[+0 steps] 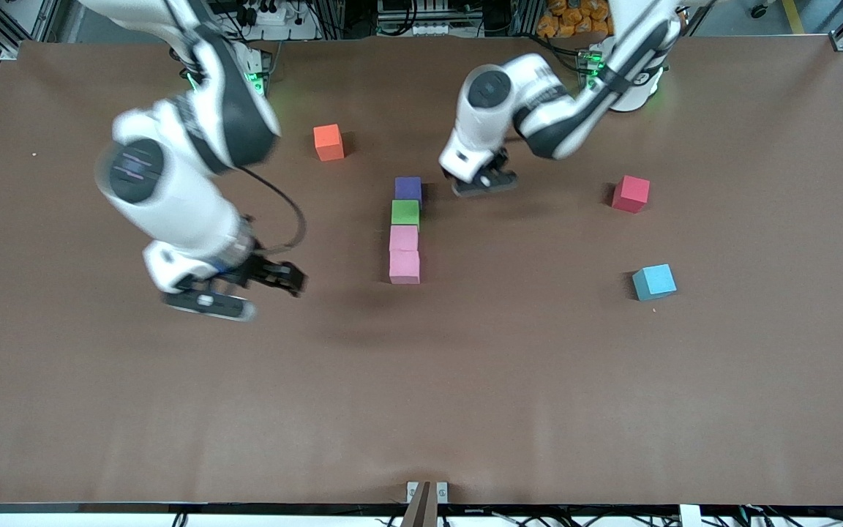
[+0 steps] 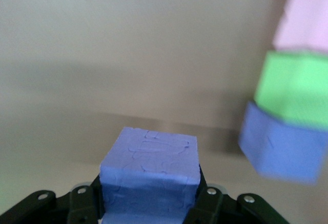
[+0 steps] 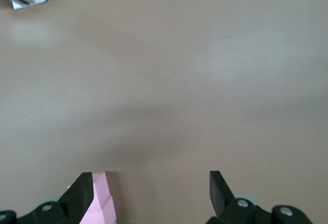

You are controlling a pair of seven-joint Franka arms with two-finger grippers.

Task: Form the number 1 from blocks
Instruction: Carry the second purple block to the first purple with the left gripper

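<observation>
We see the left claw pinching a purple block just above the tabletop, beside the column of blocks. The right claw hangs spread and empty near the column's pink end.

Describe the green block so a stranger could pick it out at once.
Near the middle of the brown table stands a straight column of four touching cubes. The green block is second from the robots' end, between a purple cube and a pink cube. It is the only green cube.
</observation>
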